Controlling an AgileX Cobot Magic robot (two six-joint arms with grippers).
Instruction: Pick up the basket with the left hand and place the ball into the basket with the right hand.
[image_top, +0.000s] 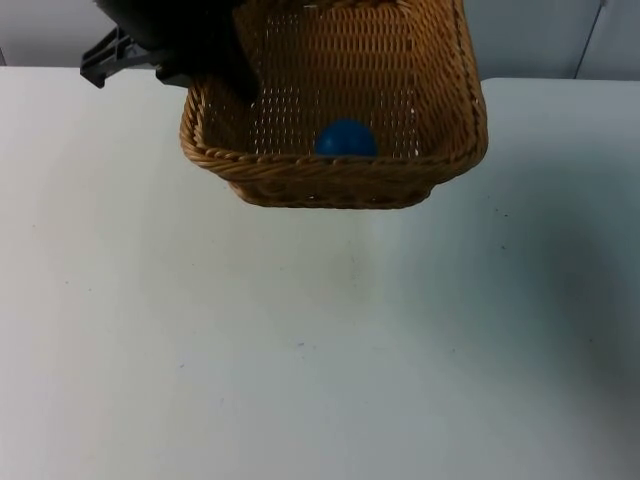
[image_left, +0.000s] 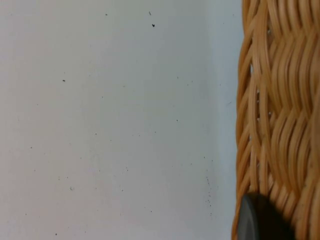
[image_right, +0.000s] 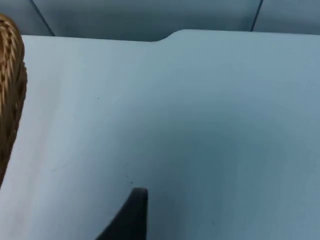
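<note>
**Ball already in basket, left arm holding it up**

Blue ball (image_top: 346, 139) sits inside the wicker basket (image_top: 330, 185), against the near wall, at about 6 o'clock of the basket's interior in the top view. The basket looks lifted off the white table (image_top: 300, 340): its near rim hangs over the surface and looks tilted toward me. I judge the placing step done.

Left gripper (image_top: 205, 72) is at the basket's 10 o'clock corner in the top view, clamped on the rim there. In the left wrist view one black fingertip (image_left: 260, 220) lies against the woven wall (image_left: 280, 115), so I read it as closed on the basket.

Right gripper (image_right: 131, 215): its wrist view looks over bare table, with the basket's edge (image_right: 11, 90) off at about 9 o'clock, well apart. One finger is visible; I cannot tell whether it is wide or narrow. That arm is moving.

Key relation: the ball is nearer the left arm, carried by it. Next, I'd expect only a steady hold or set-down; too much tilt could roll the ball out.
</note>
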